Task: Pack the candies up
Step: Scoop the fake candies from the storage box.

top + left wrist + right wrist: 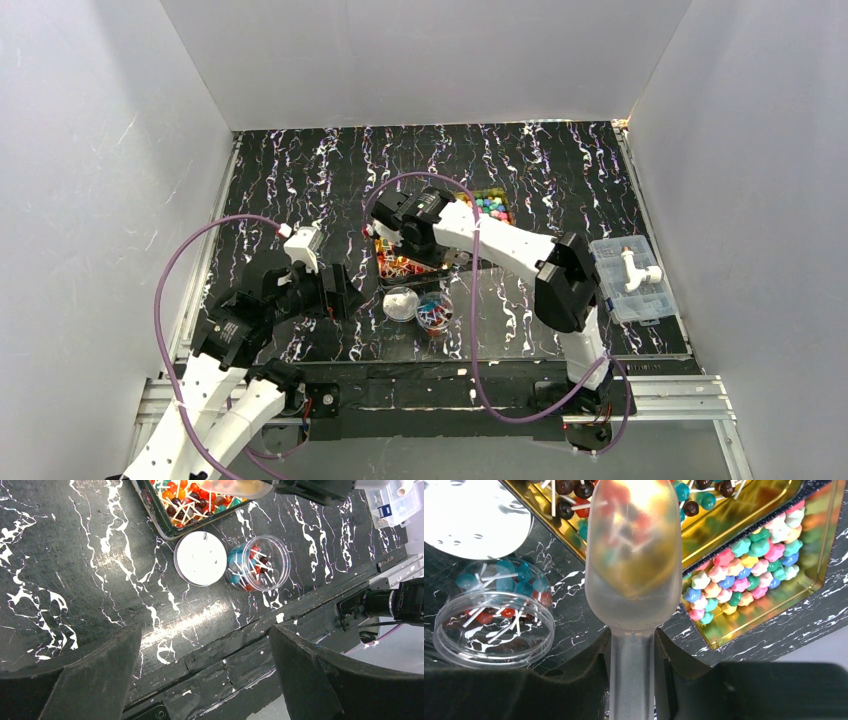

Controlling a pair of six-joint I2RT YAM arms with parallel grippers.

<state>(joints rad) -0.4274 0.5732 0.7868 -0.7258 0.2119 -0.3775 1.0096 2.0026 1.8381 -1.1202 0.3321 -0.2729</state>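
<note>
Scoop over a tin of candies
Right jaws grasp it, left jaws released; jar and lid lie nearer.

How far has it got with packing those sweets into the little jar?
Done: the clear jar holds some stick candies, its white lid lying beside it. In hand: the right gripper grips a translucent scoop, seemingly empty, over the gold tin. Left: the jar has room, the pastel star candies lie in the second gold tin, the lid is off; the left gripper hangs open, empty.
</note>
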